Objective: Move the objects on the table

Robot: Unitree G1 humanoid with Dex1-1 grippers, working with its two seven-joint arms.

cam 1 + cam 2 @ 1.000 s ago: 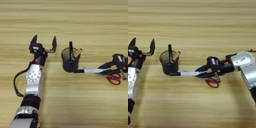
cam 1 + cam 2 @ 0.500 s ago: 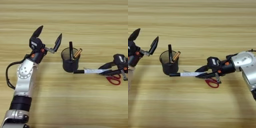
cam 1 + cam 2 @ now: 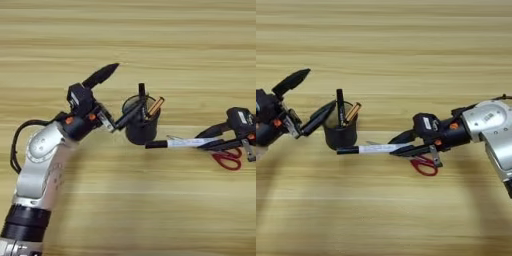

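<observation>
My left gripper (image 3: 111, 97), fingers spread wide, has swung right to the pen cup (image 3: 141, 125) at mid-desk (image 3: 150, 40), one finger high above it; right gripper (image 3: 406, 142) pinches the marker (image 3: 376, 148) beside the scissors (image 3: 425, 165).

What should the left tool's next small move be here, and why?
Probably a short advance to the right and front so its fingers near the free end of the held marker. The left tool is open, with one finger tip high above the cup and the other above and behind. The right tool sits at the marker.
</observation>
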